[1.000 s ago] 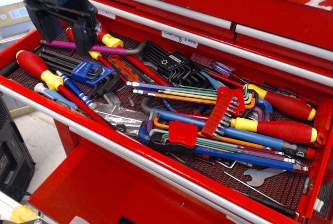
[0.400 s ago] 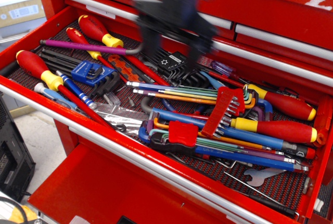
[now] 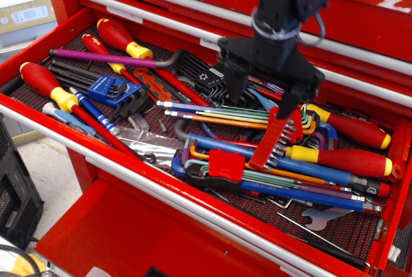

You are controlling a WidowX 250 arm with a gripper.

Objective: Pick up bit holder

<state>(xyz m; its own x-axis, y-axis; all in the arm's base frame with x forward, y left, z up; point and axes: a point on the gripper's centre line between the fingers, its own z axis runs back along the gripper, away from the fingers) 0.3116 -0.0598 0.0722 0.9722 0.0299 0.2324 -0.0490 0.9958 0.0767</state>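
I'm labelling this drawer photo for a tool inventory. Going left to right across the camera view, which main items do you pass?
Red-and-yellow screwdriver → blue hex-key holder → squarish red clip → gripper → bit holder → red screwdriver handle.

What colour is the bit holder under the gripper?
Red plastic, with a row of silver bits, seen in the only camera view: bit holder, gripper.
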